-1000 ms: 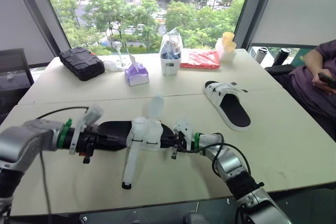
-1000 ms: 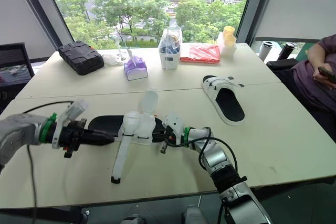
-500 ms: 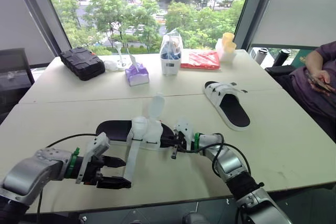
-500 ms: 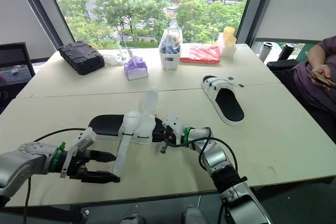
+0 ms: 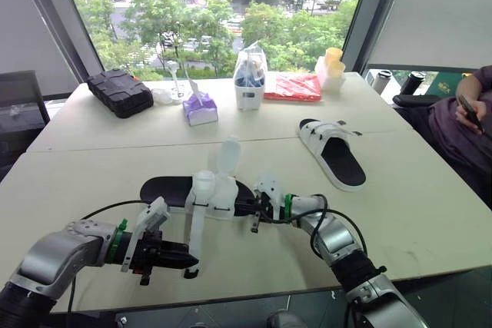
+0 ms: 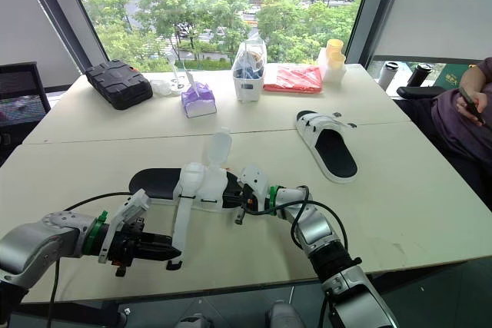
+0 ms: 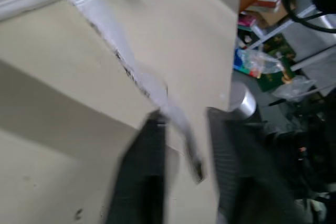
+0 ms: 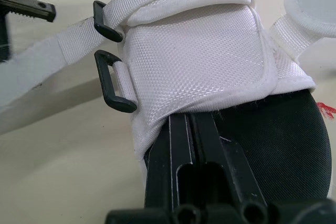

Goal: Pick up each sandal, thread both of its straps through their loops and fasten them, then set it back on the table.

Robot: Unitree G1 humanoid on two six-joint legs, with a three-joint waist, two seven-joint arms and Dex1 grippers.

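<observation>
Straddles near tip of loose strap with left end effector, parted narrowly; long axis near-far. Grips sandal's right end with right end effector.

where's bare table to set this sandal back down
Bare table lies between the black case and the near sandal, and on the right front past the far sandal. Crowded: the window edge, from the case to the red packet.
</observation>
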